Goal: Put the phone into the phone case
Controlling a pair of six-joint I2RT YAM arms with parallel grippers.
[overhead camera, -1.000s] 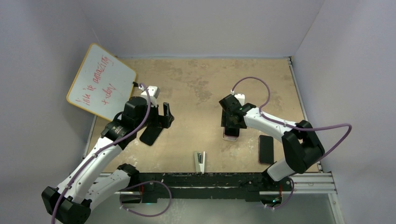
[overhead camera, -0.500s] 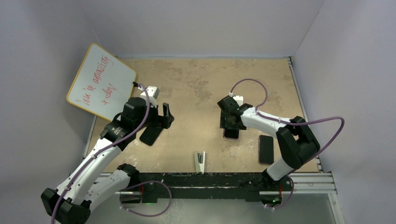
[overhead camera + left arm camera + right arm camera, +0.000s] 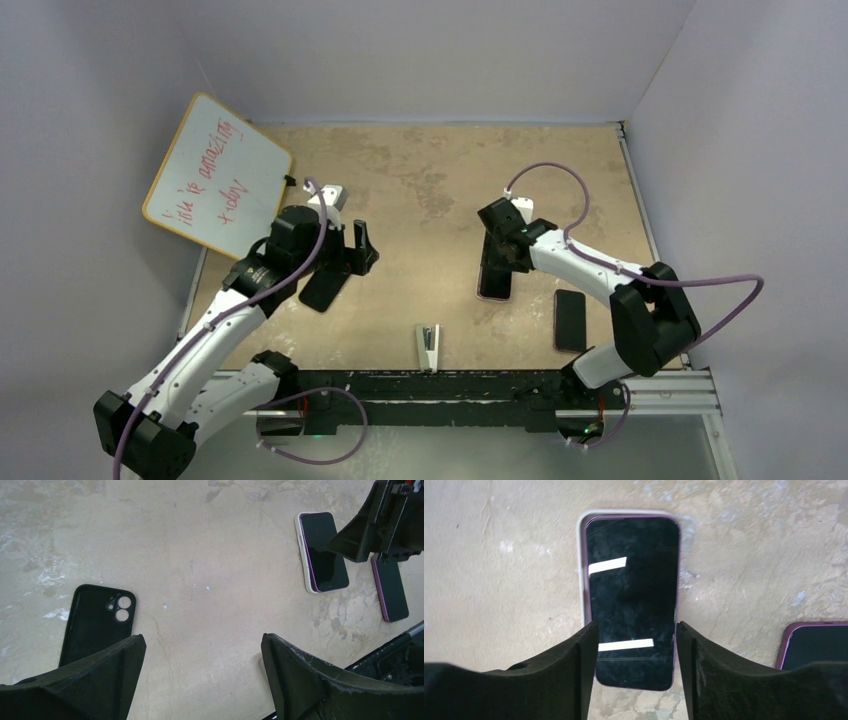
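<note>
Two phones lie on the tabletop (image 3: 420, 180), both on its right half. One phone (image 3: 631, 600), dark-screened with a purple edge, lies flat and face up on a pale case (image 3: 583, 555). The case's rim shows along the phone's left side and far end (whether the phone is seated fully inside cannot be told). The second phone (image 3: 570, 320) lies face up to the right of it and a little nearer, apart from it and with no case.

The right pincer (image 3: 636, 627) hangs over the near part of the cased phone. Its jaws are apart by about the phone's width and grip nothing. In the right wrist view its fingers (image 3: 549, 680) cover the phone's long edges there, and the screen shows between them with two bright strips of reflection across it. The left wrist view suggests the pincer is above the phone, but contact cannot be ruled out.

The left pincer (image 3: 202, 640) is over the left half of the tabletop with its jaws spread wide and nothing between them. A black case (image 3: 97, 625) lies just below it, open side up, with its camera cutout at the far corner. The left finger hides the case's near end.

A whiteboard (image 3: 215, 175) with red writing leans at the far left edge. A small grey tool (image 3: 428, 347) lies at the near edge, between the two arms.
</note>
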